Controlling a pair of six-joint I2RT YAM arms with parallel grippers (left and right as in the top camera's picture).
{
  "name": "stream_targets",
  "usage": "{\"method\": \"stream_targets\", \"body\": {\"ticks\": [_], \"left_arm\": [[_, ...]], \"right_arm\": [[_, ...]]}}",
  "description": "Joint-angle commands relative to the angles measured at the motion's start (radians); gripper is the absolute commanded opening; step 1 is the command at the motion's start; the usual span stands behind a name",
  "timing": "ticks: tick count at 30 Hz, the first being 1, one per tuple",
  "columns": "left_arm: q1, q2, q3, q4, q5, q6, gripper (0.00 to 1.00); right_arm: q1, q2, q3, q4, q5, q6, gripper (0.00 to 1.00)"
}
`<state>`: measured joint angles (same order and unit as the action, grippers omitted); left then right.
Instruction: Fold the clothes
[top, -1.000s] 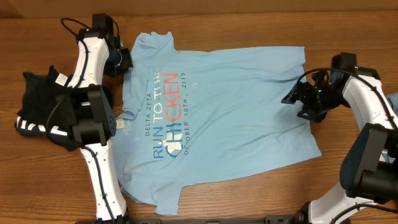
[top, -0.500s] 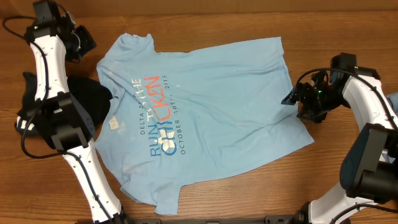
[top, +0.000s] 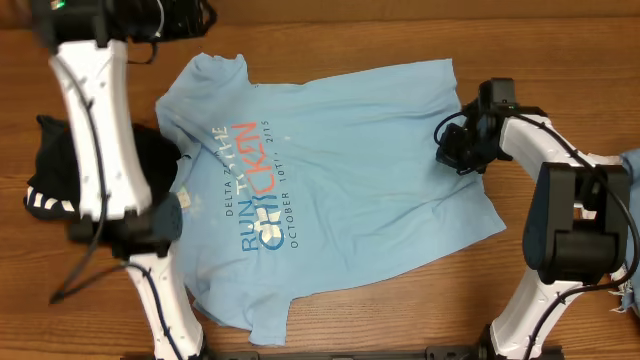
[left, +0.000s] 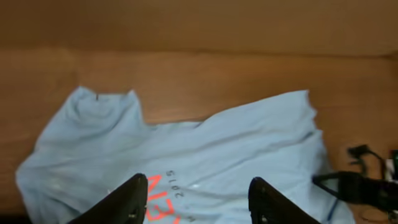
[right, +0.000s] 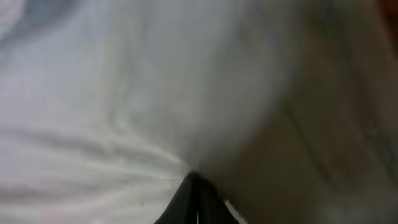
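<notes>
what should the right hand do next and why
Probably open the right hand and let go of the hem. Its jaws are shut on the hem of the light-blue T-shirt, which lies spread flat, and the left hand is open, holding nothing.

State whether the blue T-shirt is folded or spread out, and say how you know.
Spread, not folded. The T-shirt lies flat on the table, both sleeves out, whole print showing, merely wrinkled.
</notes>
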<state>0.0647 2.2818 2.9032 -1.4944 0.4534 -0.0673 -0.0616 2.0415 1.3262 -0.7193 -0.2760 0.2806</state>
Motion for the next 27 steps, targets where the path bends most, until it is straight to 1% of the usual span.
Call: {"method": "stream_targets", "body": {"ticks": [1, 2, 4, 6, 8, 9, 10, 11, 12, 13, 14, 15, 16, 17, 18, 20, 21, 24, 27], "left_arm": [[-0.037, -0.178, 0.039, -0.045, 0.003, 0.019, 0.57], [-0.045, -0.201, 0.039, -0.063, -0.018, 0.019, 0.59], [-0.06, -0.229, 0.038, -0.122, -0.081, 0.019, 0.62], [-0.068, -0.225, 0.027, -0.195, -0.089, 0.021, 0.61], [-0.073, -0.225, -0.006, -0.195, -0.106, 0.023, 0.59], [-0.085, -0.221, -0.035, -0.195, -0.161, 0.023, 0.6], [-0.093, -0.221, -0.064, -0.195, -0.19, 0.023, 0.6], [-0.113, -0.221, -0.128, -0.195, -0.246, 0.023, 0.58], [-0.131, -0.221, -0.188, -0.195, -0.296, 0.023, 0.55], [-0.159, -0.221, -0.288, -0.192, -0.364, 0.023, 0.49], [-0.183, -0.22, -0.397, -0.177, -0.42, 0.009, 0.42], [-0.201, -0.219, -0.516, -0.142, -0.469, -0.037, 0.33], [-0.212, -0.215, -0.661, -0.084, -0.471, -0.078, 0.24], [-0.216, -0.211, -0.766, -0.037, -0.458, -0.098, 0.15], [-0.216, -0.206, -0.954, 0.064, -0.444, -0.146, 0.06], [-0.208, -0.202, -1.194, 0.24, -0.412, -0.2, 0.04], [-0.205, -0.198, -1.292, 0.334, -0.387, -0.199, 0.04], [-0.205, -0.181, -1.42, 0.486, -0.385, -0.175, 0.04], [-0.183, -0.128, -1.477, 0.602, -0.421, -0.165, 0.04]], "right_arm": [[-0.082, 0.031, 0.003, 0.013, 0.237, 0.053, 0.04], [-0.124, 0.031, 0.003, 0.011, 0.256, 0.099, 0.04], [-0.219, 0.031, 0.003, 0.007, 0.199, 0.117, 0.04], [-0.291, 0.031, 0.005, -0.017, 0.127, 0.118, 0.04], [-0.339, 0.029, 0.016, -0.045, 0.073, 0.119, 0.04], [-0.361, 0.023, 0.04, -0.076, -0.008, 0.116, 0.04], [-0.366, 0.013, 0.06, -0.103, -0.054, 0.105, 0.1], [-0.366, -0.01, 0.085, -0.136, -0.094, 0.069, 0.23], [-0.362, -0.041, 0.102, -0.159, -0.101, 0.059, 0.32], [-0.357, -0.094, 0.111, -0.179, -0.105, 0.06, 0.44], [-0.357, -0.133, 0.112, -0.19, -0.123, 0.06, 0.48], [-0.357, -0.188, 0.112, -0.211, -0.164, 0.06, 0.5], [-0.357, -0.221, 0.112, -0.231, -0.183, 0.06, 0.52], [-0.357, -0.248, 0.112, -0.261, -0.206, 0.059, 0.52], [-0.356, -0.268, 0.112, -0.301, -0.225, 0.035, 0.53], [-0.349, -0.273, 0.112, -0.349, -0.226, -0.001, 0.53], [-0.343, -0.273, 0.112, -0.358, -0.226, -0.001, 0.53], [-0.322, -0.273, 0.112, -0.349, -0.222, -0.001, 0.53], [-0.293, -0.273, 0.112, -0.342, -0.215, -0.001, 0.53]]}}
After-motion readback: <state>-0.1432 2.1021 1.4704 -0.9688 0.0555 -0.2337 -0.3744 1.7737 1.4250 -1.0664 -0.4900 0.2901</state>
